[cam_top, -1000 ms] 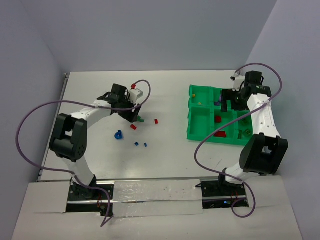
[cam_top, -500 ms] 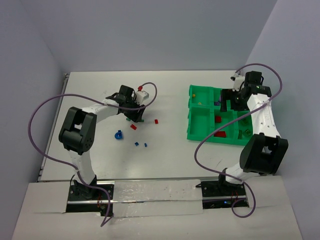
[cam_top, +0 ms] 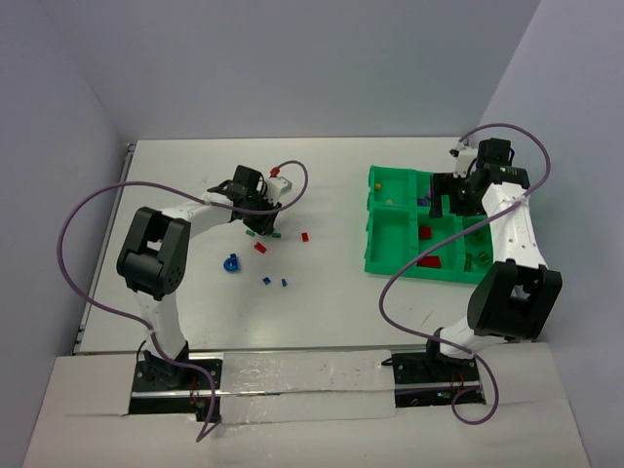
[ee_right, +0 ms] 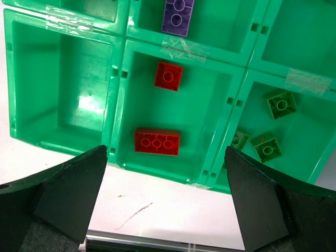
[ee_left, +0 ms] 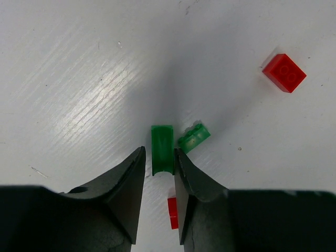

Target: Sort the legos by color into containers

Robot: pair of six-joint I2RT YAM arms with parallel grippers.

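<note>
Closing the left gripper [ee_left: 160,157] on a green brick [ee_left: 162,149]
The tray [cam_top: 390,239] sits at right, with the right gripper [ee_right: 166,152] spread wide above it, empty. The left jaws have narrowed around the brick on the table [ee_left: 79,79]. Whether they clamp it cannot be told. Pickup appears imminent.

We saw our right gripper [ee_right: 166,149] spread wide over the green tray [ee_right: 118,105], two red bricks [ee_right: 157,141] sharing one compartment, a purple brick [ee_right: 178,14] in another, green bricks [ee_right: 281,104] in a third.

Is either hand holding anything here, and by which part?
Left hand brackets the green brick's near end; whether it grips yet cannot be told. Right hand is open, empty.
</note>
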